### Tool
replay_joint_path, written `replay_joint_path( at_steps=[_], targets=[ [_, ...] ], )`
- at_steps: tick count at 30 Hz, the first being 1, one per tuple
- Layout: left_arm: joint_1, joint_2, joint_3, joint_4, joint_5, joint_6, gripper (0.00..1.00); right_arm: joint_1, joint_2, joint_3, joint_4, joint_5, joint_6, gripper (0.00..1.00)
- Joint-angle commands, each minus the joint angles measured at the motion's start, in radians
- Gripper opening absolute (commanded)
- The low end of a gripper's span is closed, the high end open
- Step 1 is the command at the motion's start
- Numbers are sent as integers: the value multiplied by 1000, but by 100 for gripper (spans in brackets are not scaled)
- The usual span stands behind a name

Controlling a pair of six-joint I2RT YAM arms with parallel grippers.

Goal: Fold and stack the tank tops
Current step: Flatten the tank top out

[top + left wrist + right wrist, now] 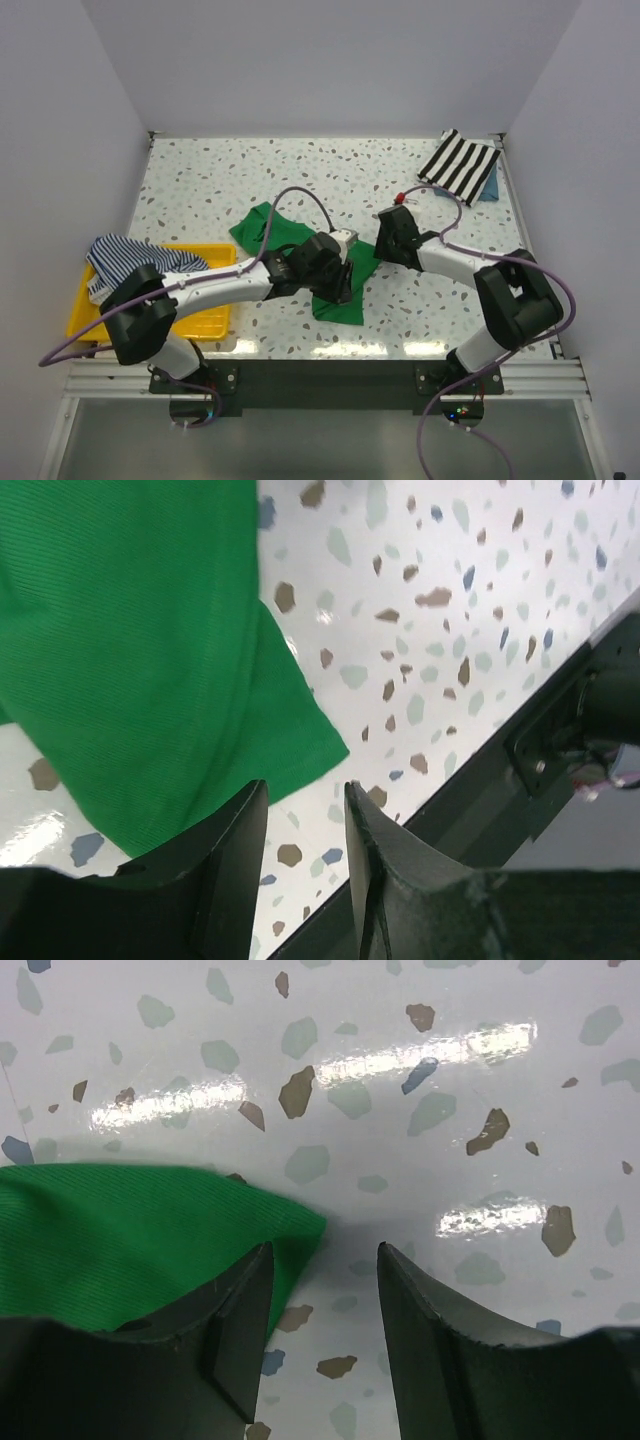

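Jaws spread and empty on both arms, each at a corner of the green tank top (262, 228).

Left jaws hover above its near-right corner, where the cloth reaches under one finger but none of it is in the gap. Right jaws meet the right-hand edge, the hem just at one finger. The top lies mid-worktop (200, 190), long axis running far-left to near-right, with both wrists bent down over its near end. The striped tank top (130, 252) drapes over the yellow tray (215, 320), well apart and nearer the left arm.
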Motion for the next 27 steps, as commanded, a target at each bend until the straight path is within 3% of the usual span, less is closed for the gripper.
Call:
replay_joint_path(
  at_steps=[1,5,9,13,18,27],
  targets=[
    [-59,27,31,-21,29,77,42,-3,46,47,76,-24,-21,50],
    [-118,64,34,-42,36,126,49,-4,98,66,74,-30,-18,45],
    [-194,105,51,-34,12,157,53,-4,115,61,76,-24,-3,24],
    [-219,142,77,-38,-92,137,56,-5,120,66,70,-27,3,13],
    [-224,165,83,5,-232,116,55,-5,117,63,70,-36,9,6],
    [-253,245,112,77,-275,131,51,-5,124,63,70,-44,15,1]
  ],
)
